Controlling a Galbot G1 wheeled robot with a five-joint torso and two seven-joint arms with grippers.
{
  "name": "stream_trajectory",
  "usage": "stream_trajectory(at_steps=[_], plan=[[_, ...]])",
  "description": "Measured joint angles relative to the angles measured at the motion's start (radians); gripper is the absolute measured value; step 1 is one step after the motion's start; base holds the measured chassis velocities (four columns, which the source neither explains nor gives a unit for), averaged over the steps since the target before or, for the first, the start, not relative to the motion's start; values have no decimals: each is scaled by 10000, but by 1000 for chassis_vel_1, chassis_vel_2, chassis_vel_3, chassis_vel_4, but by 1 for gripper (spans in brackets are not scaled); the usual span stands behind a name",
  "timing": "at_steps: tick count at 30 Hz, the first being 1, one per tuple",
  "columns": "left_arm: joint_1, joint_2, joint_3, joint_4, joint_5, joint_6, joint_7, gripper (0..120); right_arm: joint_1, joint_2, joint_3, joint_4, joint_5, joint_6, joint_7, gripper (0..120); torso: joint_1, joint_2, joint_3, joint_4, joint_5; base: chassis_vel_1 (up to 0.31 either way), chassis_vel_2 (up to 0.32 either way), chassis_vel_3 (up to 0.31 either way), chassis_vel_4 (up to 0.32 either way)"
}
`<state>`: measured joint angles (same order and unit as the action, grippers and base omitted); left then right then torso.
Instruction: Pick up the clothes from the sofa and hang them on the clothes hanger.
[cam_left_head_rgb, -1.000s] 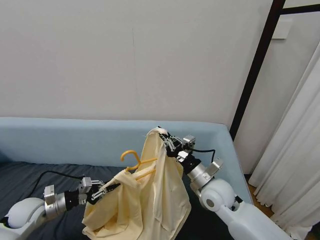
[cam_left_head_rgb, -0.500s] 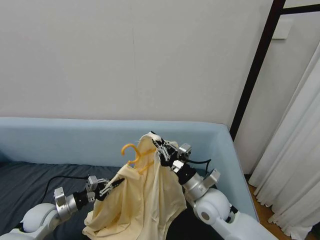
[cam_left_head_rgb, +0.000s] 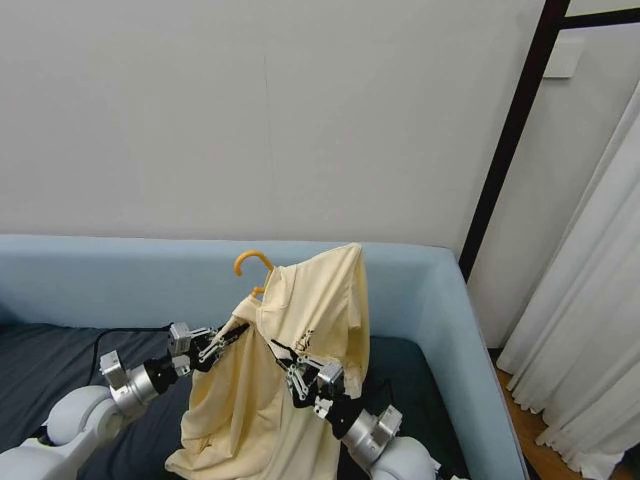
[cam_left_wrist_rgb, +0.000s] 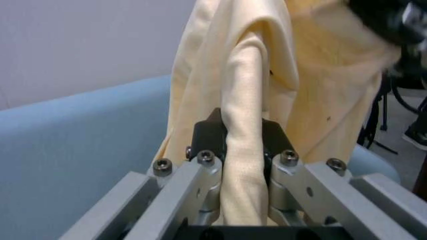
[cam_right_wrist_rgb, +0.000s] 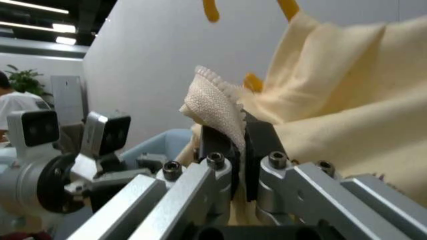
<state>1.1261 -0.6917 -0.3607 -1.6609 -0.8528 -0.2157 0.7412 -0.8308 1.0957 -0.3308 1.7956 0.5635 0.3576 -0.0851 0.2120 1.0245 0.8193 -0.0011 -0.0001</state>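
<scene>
- Held up in front of the light blue sofa (cam_left_head_rgb: 100, 275): pale yellow cotton T-shirt (cam_left_head_rgb: 310, 300), creased, draped over a yellow-orange plastic hanger (cam_left_head_rgb: 248, 262).
- Clamped on a rolled fold at the shirt's shoulder: left gripper (cam_left_wrist_rgb: 243, 150).
- Pinched tight on a ribbed cloth edge, at the neckline: right gripper (cam_right_wrist_rgb: 239, 145).
</scene>
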Motion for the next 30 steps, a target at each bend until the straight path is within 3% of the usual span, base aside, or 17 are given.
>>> stream_trajectory(at_steps=[14, 22, 27, 30], plan=[[-426, 329, -16, 227, -23, -98, 102, 7, -601, -623, 220, -100, 139, 347, -2433, 0, 0, 0, 0, -6, 0, 0, 0, 0, 0], [-523, 512, -56, -82, -228, -78, 121, 7, -574, -467, 37, -111, -337, 322, -1798, 0, 0, 0, 0, -4, 1, 0, 0, 0, 0], [-484, 588, -135, -154, -250, -78, 183, 7, -481, -385, -74, -63, -474, 379, -1370, 18, 0, 0, 0, -3, 1, 0, 0, 0, 0], [-646, 784, -177, 164, -226, -78, 239, 7, -508, -589, -164, -203, -302, 1079, -2557, 32, 0, 0, 0, -3, 0, 0, 0, 0, 0]])
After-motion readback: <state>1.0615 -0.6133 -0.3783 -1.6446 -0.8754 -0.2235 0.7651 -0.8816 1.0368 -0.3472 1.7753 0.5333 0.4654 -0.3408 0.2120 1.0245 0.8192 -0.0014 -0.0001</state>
